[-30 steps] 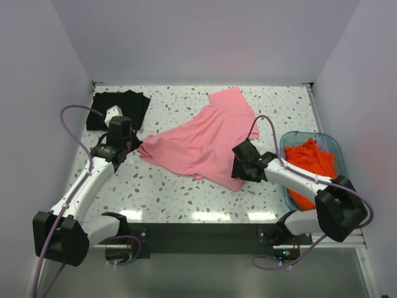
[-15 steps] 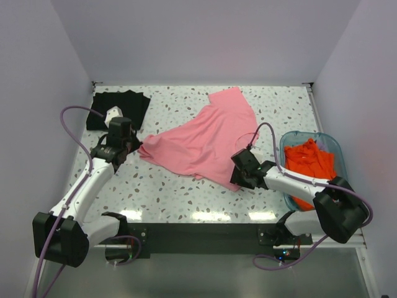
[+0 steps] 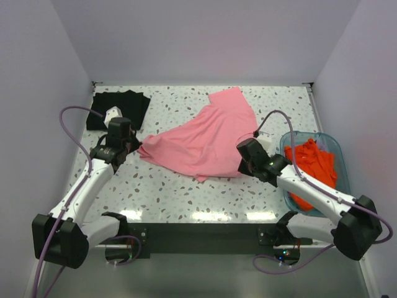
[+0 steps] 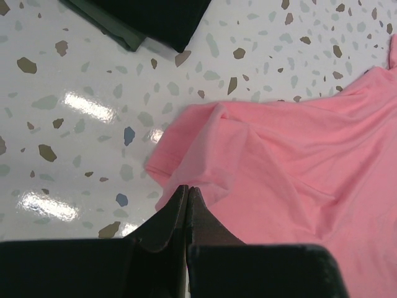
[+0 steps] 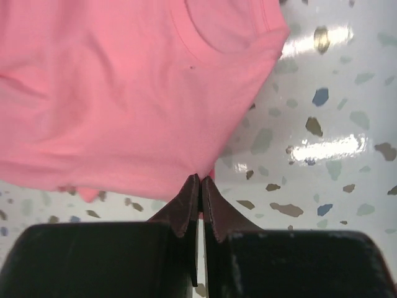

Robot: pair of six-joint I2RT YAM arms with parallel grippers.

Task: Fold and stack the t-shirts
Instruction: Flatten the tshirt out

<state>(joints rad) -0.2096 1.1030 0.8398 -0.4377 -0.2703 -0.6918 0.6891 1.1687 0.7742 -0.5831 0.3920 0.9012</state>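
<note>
Pink soft cloth t-shirt [image 3: 205, 136]: prob. light, limp, will sag. L gripper [image 4: 187, 191] & R gripper [image 5: 200, 181] both pinch its edges; best grip at corners.

We hold our left arm [image 3: 87, 184] stretched forward from its base, leaning a little inward. Our left gripper [image 4: 187, 189] is held up above the table, with its two fingers pressed together on an edge of the pink t-shirt [image 3: 205, 139]. Our right arm [image 3: 310, 188] reaches inward toward the middle. Our right gripper [image 5: 200, 180] also has its fingers closed, and it pinches the near hem of the same shirt.
</note>
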